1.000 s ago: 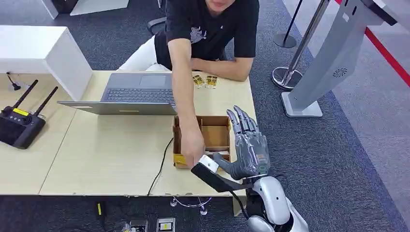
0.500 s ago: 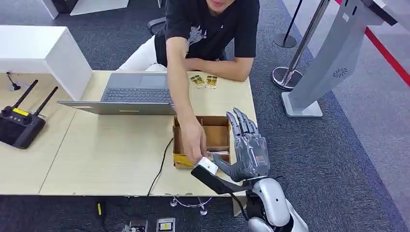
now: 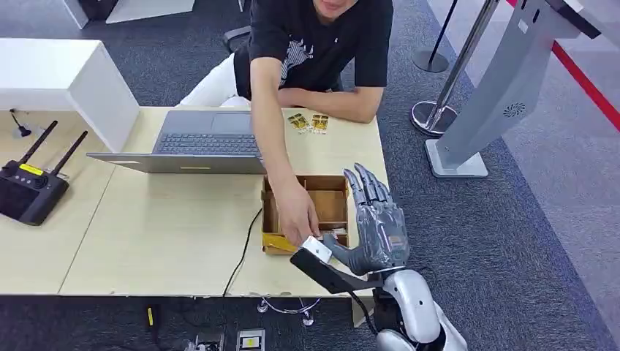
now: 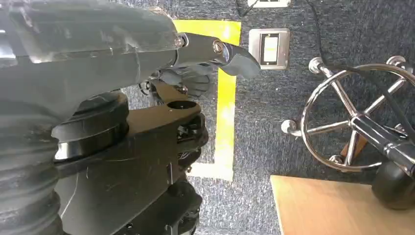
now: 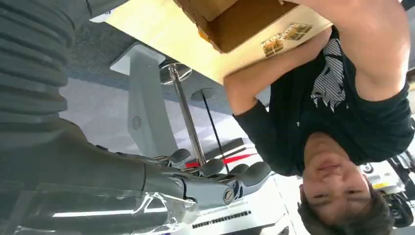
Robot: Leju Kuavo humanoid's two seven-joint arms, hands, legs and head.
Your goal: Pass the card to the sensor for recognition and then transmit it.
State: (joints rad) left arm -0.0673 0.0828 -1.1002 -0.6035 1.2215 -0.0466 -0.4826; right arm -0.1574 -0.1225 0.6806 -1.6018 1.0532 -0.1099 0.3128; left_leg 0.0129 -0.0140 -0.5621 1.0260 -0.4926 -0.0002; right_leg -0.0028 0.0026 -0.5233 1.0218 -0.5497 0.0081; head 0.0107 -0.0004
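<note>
Your head view showed the pale wooden surface (image 3: 168, 234) filling the left and centre of the frame, with grey carpet to the right. A person in a black shirt (image 3: 322, 44) sat at the far edge, top centre, one forearm lying along the surface and the other arm stretched down toward you. An open grey laptop (image 3: 208, 142) stood left of centre, a white box (image 3: 66, 77) at the upper left and a black controller with two antennas (image 3: 29, 190) at the left edge.

Right of centre sat the brown cardboard box (image 3: 322, 201), open on top, and the person's hand (image 3: 296, 219) reached into its near left corner. A yellowish card-like strip (image 3: 276, 242) lay at the box's near edge just beside that hand; you could not tell for sure that it was the card. Two small gold packets (image 3: 309, 121) lay by the person's resting forearm.

Your right hand (image 3: 376, 230) stood just right of the box, fingers straight and spread, thumb pointing at the box, nothing in it. Your left hand (image 4: 210, 54) hung over the carpet with fingers loosely extended, holding nothing.
</note>
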